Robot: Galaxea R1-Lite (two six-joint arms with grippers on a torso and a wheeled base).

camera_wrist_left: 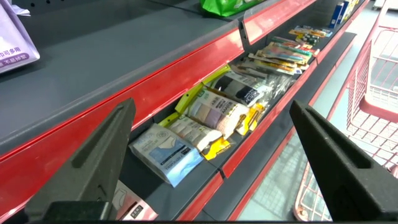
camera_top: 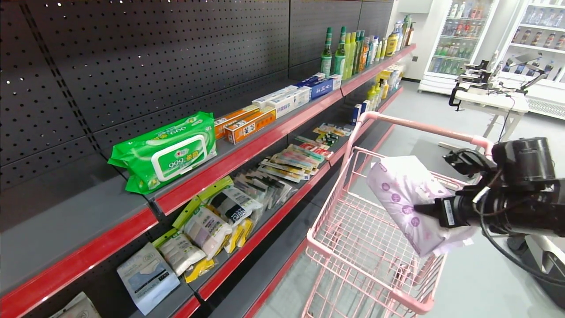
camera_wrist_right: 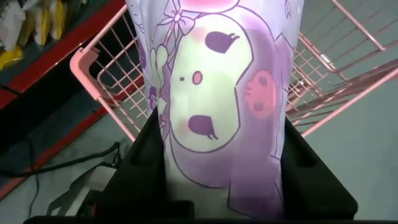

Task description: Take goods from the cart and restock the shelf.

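Observation:
My right gripper (camera_top: 435, 211) is shut on a purple-and-white cartoon-printed pack (camera_top: 404, 198), holding it tilted above the pink wire cart (camera_top: 353, 247). In the right wrist view the pack (camera_wrist_right: 217, 106) stands between the dark fingers (camera_wrist_right: 140, 155) over the cart's rim (camera_wrist_right: 99, 68). My left gripper (camera_wrist_left: 211, 109) is open, its wide-apart fingers (camera_wrist_left: 102, 155) hanging in front of the red-edged shelf (camera_wrist_left: 155, 81). Another purple pack (camera_wrist_left: 15, 37) lies on the top shelf board. A green wipes pack (camera_top: 165, 150) rests on the same board, with bare grey board (camera_top: 66, 221) beside it.
Toothpaste boxes (camera_top: 247, 123) and bottles (camera_top: 348, 53) line the top shelf farther along. The lower shelf holds bagged goods (camera_top: 207, 225) and flat packets (camera_top: 291, 161). A white table (camera_top: 490, 99) and drinks fridges (camera_top: 459, 39) stand behind the cart across open floor.

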